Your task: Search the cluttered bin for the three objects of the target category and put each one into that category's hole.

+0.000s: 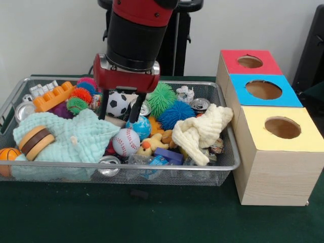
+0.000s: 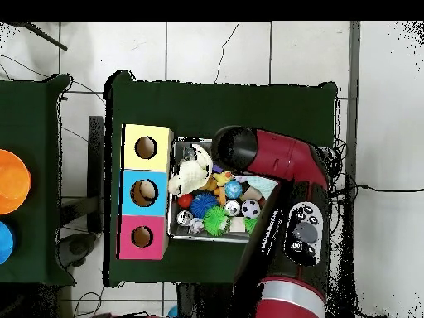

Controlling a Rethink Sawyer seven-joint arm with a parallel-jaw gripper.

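The wire-mesh bin (image 1: 167, 167) is full of toys. My gripper (image 1: 117, 119) hangs over its middle, open. Its two dark fingers (image 1: 104, 107) stand either side of a black and white soccer ball (image 1: 118, 104); I cannot tell if they touch it. Just in front lie a baseball (image 1: 125, 141) and a blue globe ball (image 1: 141, 126). A small basketball (image 1: 7, 154) sits at the left front corner. In the overhead view the arm (image 2: 277, 161) covers the gripper; the bin's rim (image 2: 171, 217) and the soccer ball (image 2: 250, 208) show.
Three wood-grain boxes stand beside the bin, each with a round hole: red top (image 1: 250, 62), blue top (image 1: 263, 90), yellow top (image 1: 282, 127). The bin also holds a mint cloth (image 1: 76, 136), a cream cloth (image 1: 202, 132), spiky balls (image 1: 162, 98), cans (image 1: 200, 104) and an orange block (image 1: 53, 97).
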